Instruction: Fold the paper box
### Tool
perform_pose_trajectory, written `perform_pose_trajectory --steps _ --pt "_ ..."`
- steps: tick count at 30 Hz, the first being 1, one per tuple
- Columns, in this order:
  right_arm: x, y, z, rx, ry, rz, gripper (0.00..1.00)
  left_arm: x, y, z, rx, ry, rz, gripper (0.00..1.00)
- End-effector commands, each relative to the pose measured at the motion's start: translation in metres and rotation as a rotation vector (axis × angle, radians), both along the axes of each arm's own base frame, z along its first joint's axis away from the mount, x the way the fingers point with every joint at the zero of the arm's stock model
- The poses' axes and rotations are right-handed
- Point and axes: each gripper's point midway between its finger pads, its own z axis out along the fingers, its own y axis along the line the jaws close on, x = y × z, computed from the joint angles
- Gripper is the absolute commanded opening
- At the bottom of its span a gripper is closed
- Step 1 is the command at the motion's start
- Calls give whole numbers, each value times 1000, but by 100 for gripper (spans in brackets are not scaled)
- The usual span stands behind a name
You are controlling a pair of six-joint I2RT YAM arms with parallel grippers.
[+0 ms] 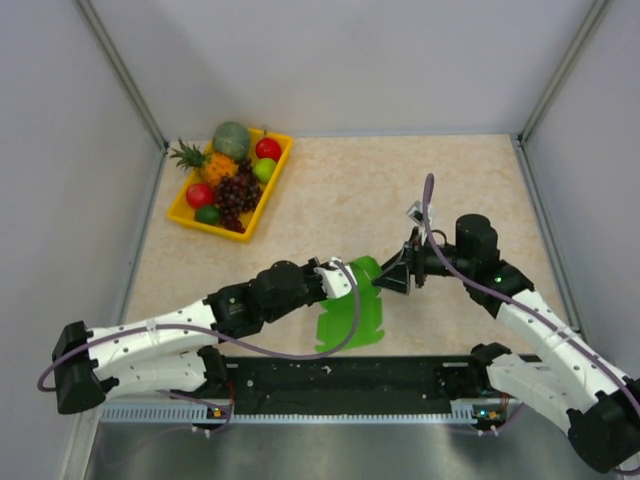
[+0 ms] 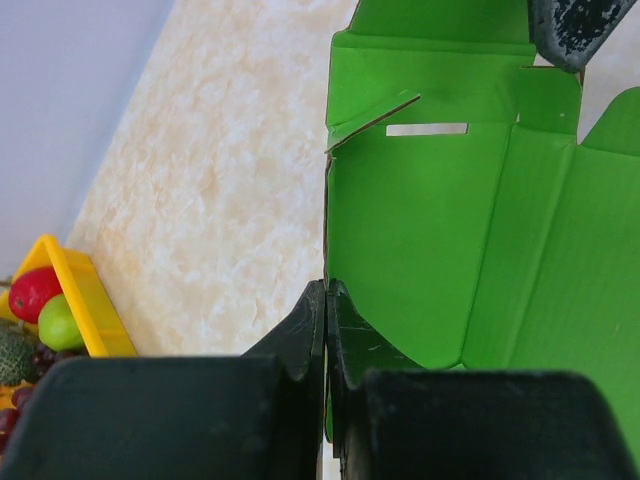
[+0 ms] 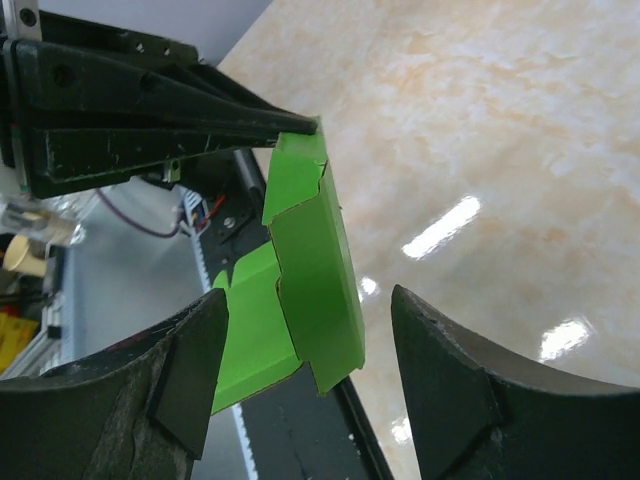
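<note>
The bright green paper box (image 1: 352, 312) lies partly opened near the table's front edge, one side lifted. My left gripper (image 1: 343, 281) is shut on its thin left edge; in the left wrist view the black fingertips (image 2: 320, 300) pinch the card's rim and the creased panels with a slot (image 2: 430, 230) spread beyond. My right gripper (image 1: 395, 278) is open just to the right of the box. In the right wrist view a raised green flap (image 3: 315, 270) stands between its two spread fingers (image 3: 200, 350), touching neither. The left gripper (image 3: 300, 126) holds the flap's top.
A yellow tray (image 1: 277, 180) of toy fruit stands at the back left, its corner (image 2: 85, 300) visible in the left wrist view. A black rail (image 1: 350, 375) runs along the near edge under the box. Grey walls enclose the beige table (image 1: 350, 200).
</note>
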Motion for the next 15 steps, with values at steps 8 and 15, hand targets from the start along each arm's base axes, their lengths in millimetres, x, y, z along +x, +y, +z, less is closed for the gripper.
perform_pose_trajectory --steps 8,15 --pt "-16 10 35 114 -19 93 55 5 -13 15 2 -41 -24 0" --pt "-18 26 3 -31 -74 -4 45 14 -17 5 49 -2 34 0"
